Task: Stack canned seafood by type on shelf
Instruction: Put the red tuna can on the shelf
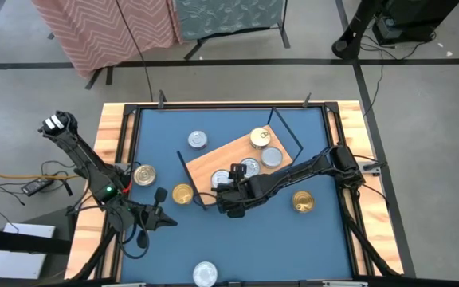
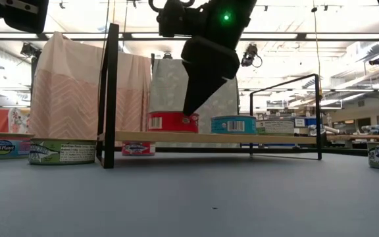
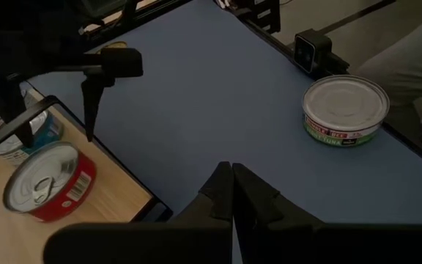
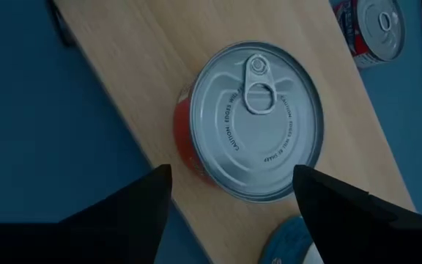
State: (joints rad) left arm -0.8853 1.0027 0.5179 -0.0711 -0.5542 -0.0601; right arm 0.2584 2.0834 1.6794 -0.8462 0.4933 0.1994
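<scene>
Right pincer (image 4: 233,192), fingers spread, poised above the silver-lidded red round tin (image 4: 251,121) resting on the light-wood shelf board (image 4: 160,88). Pickup step apparently under way; next, grasping this tin. Left pincer (image 1: 159,217), closed and empty, waits at the bench's left edge.

High cam top-down, low cam table-level, wrists close, all share shelf (image 1: 237,163).

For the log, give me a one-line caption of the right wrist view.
Right gripper, fingers open, poised over a red-sided silver-lidded tin on the wooden shelf.
</scene>
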